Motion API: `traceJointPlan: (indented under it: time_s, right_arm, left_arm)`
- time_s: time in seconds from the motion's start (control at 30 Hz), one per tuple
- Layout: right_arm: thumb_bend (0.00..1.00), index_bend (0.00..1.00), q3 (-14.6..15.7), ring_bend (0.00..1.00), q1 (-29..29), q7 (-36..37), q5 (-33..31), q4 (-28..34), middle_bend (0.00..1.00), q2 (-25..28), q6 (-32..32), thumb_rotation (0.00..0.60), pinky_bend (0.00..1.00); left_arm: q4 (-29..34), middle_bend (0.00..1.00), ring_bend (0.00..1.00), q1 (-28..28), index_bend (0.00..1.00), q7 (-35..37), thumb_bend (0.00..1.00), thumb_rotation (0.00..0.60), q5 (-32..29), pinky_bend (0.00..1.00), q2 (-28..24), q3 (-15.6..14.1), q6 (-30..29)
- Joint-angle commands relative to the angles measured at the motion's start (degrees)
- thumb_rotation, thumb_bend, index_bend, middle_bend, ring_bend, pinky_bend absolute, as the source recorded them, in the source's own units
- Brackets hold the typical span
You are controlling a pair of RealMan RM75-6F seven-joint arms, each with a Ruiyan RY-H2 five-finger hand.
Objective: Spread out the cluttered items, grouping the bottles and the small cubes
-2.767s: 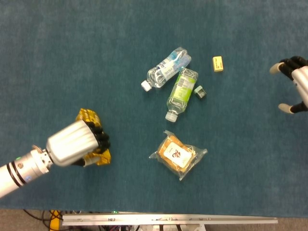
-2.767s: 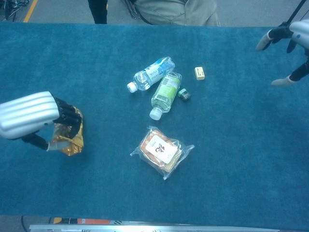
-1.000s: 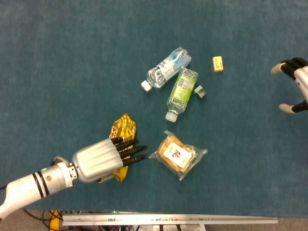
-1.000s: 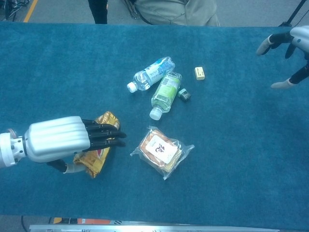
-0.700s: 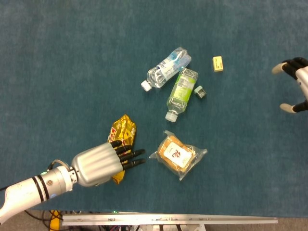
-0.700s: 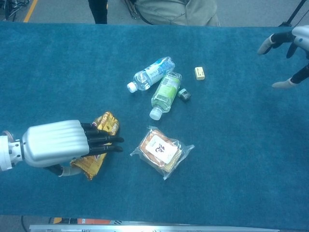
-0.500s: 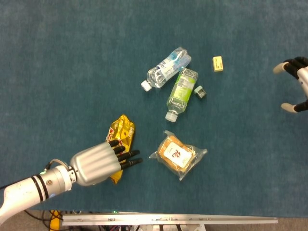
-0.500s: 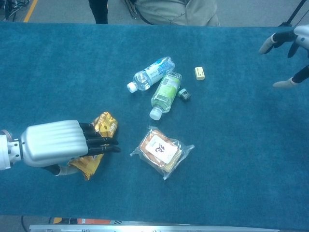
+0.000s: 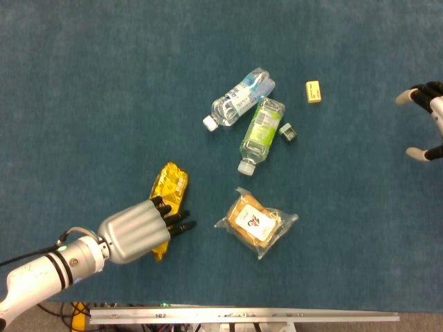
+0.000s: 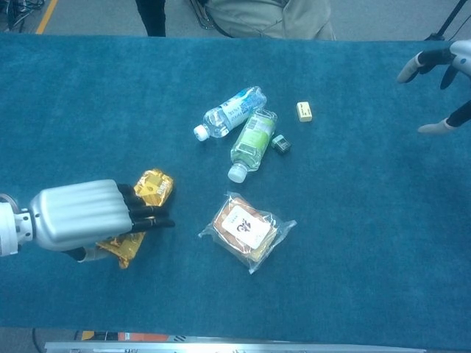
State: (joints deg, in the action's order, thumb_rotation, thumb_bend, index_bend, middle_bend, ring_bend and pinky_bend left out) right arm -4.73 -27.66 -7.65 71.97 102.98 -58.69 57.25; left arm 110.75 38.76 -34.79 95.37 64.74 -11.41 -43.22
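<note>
Dragged leftward since earlier, the crinkled gold foil snack packet [image 9: 169,191] lies under the left hand [image 9: 136,232], whose black fingers [image 9: 174,220] are spread across it on the blue carpeted counter [image 9: 104,90].

two bottles [image 9: 241,97] [image 9: 261,131], two small cubes [image 9: 313,91] [image 9: 288,131], two snack packets [image 9: 170,191] [image 9: 256,221]

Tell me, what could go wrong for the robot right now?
The left hand lies over the gold packet with fingers straight, so the packet may slide or drop if the hand lifts. The two bottles lie on their sides, touching, with the dark cube beside the green one; nudging one could roll the other or knock the cube away. The right hand is far off at the edge.
</note>
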Motion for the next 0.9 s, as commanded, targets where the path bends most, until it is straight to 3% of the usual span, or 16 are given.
traceJointPlan:
  time_s: [0.03,0.27,0.5,0.7,0.9]
  right_arm:
    - [0.00,0.31,-0.06,0.23,-0.04,0.01,-0.07,-0.08,0.33,-0.09,-0.04,0.600,0.37]
    - [0.00,0.31,-0.26,0.23,-0.31,-0.17,-0.25,-0.36,0.33,-0.62,-0.23,0.600,0.37]
    - [0.00,0.31,-0.37,0.23,-0.34,-0.63,-0.56,-0.20,0.33,-0.74,-0.09,0.600,0.37]
    - [0.00,0.31,-0.48,0.23,-0.33,-0.91,-1.02,-0.18,0.33,-0.78,0.01,0.600,0.37]
    - [0.00,0.31,-0.61,0.23,-0.41,-1.15,-1.28,-0.36,0.33,-1.00,0.07,0.600,0.37]
  left_arm:
    - [1.03,0.11,0.23,-1.04,0.00,-2.81,0.34,0.600,-2.45,0.28,-0.80,0.66,-0.64]
    - [4.03,0.09,0.21,-2.53,0.00,-9.28,0.34,0.600,-7.27,0.28,-2.31,0.59,-1.14]
    - [5.87,0.00,0.01,-4.33,0.00,-13.33,0.31,0.592,-6.44,0.20,-2.63,0.44,-4.59]
    - [5.93,0.00,0.00,-5.18,0.00,-12.85,0.28,0.579,-4.34,0.13,-3.04,0.33,-6.29]
    - [6.91,0.00,0.00,-5.75,0.00,-13.09,0.28,0.582,-2.60,0.12,-3.97,0.28,-7.40]
